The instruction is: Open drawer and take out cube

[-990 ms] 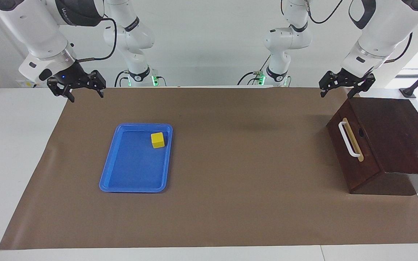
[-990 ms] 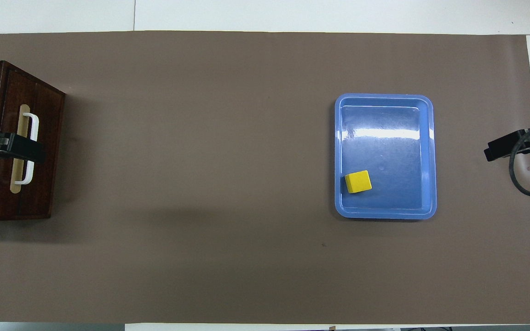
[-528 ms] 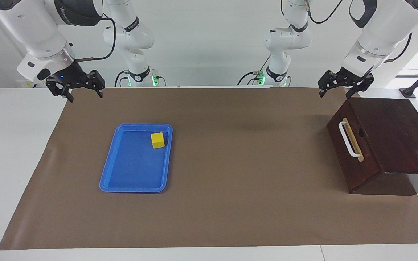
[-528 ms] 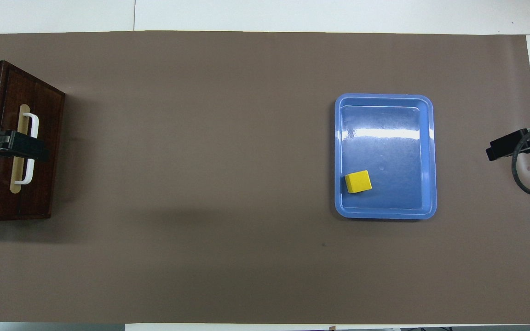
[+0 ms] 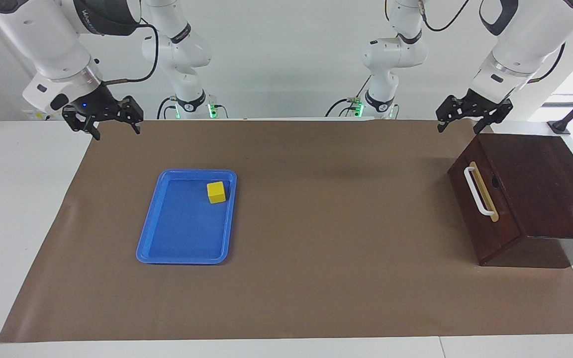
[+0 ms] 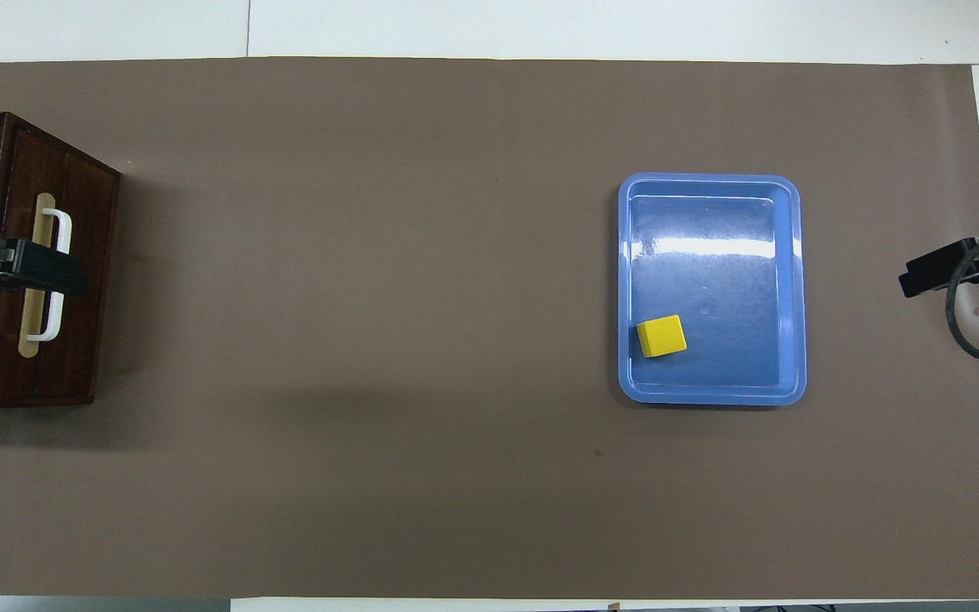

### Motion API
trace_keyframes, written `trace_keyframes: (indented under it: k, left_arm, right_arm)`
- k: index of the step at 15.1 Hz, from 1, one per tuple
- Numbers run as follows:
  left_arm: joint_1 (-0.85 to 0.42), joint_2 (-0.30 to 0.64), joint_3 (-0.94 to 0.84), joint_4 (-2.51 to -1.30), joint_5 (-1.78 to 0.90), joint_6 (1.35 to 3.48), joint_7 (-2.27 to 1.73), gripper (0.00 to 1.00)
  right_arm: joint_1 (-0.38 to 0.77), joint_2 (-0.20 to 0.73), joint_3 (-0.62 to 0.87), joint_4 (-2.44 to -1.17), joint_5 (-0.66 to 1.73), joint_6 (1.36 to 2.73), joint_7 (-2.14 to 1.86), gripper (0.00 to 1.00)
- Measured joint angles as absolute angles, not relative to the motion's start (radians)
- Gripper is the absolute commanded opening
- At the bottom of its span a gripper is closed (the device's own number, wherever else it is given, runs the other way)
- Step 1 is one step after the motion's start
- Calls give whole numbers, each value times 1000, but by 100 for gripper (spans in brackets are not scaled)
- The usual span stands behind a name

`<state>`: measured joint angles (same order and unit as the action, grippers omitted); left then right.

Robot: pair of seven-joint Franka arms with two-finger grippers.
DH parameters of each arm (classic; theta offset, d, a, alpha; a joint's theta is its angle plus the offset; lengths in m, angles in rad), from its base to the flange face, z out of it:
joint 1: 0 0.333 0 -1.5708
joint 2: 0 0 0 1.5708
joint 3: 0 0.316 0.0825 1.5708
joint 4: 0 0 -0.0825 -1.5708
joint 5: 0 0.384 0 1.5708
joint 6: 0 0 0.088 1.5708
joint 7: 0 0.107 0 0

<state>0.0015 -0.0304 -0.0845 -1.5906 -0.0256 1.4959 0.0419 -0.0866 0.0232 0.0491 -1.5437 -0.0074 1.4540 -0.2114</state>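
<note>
Sitting in the blue tray (image 5: 147, 248), in its corner nearer the robots, we have the yellow cube (image 5: 216, 192). Our drawer (image 5: 483, 209) is shut at the left arm's end. The left gripper (image 5: 458, 127) hangs over the wooden box's (image 5: 540, 184) edge, fingers spread; the right gripper (image 5: 116, 133) waits, fingers spread too.

Glossy white rounded arm casings with dark joint bands, black cables looping alongside, green lights at the bases, ending in black two-fingered left gripper (image 5: 458, 127) and right gripper (image 5: 116, 131) with small blue light.
</note>
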Motion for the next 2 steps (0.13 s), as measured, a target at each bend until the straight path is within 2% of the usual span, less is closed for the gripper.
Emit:
trace_keyframes:
  k: [2]
  left_arm:
    - [1, -30, -84, -1591, -26, 1496, 41, 100]
  right_arm:
    - [-87, 23, 49, -1543, -9, 1454, -211, 100]
